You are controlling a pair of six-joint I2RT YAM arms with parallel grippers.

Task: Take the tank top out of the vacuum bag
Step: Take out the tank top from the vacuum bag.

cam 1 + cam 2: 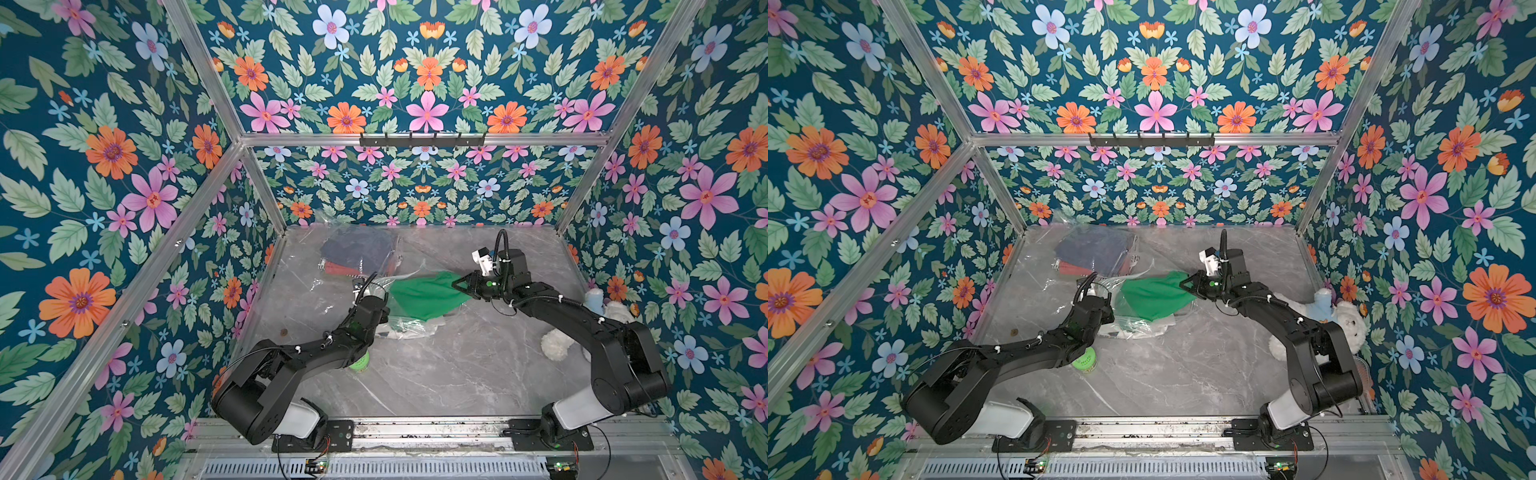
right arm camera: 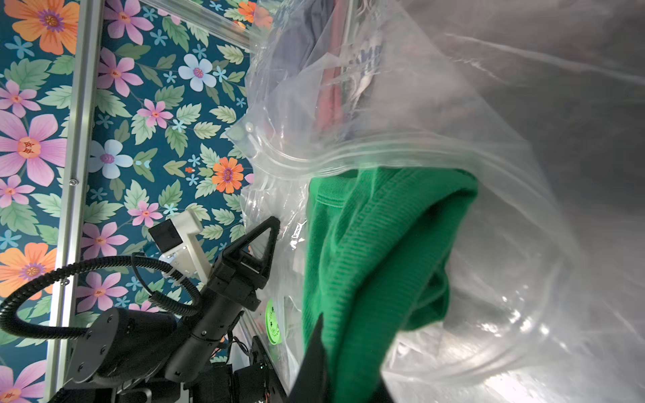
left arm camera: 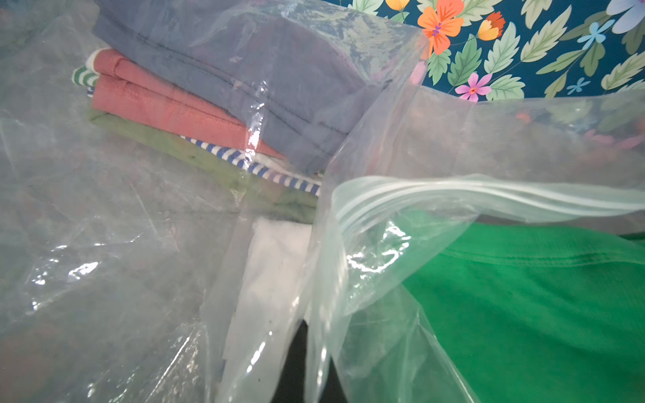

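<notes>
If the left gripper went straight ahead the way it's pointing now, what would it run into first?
The left gripper is pinching the clear vacuum bag, so that plastic comes first; behind it, probably the pile of folded clothes, though depth is unclear.

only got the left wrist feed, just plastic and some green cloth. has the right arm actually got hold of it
Observer: Yes. In both top views the right gripper is shut on a corner of the bright green knit tank top, and the cloth is drawn to a point there.
Operator: is it clear of the bag
Observer: Not yet. In the right wrist view the zip rim of the large clear crinkly plastic vacuum bag arches over the top. Only the gripped end is out.
Operator: and my left gripper
Observer: The left gripper is shut on the bag's plastic beside the mouth.
</notes>
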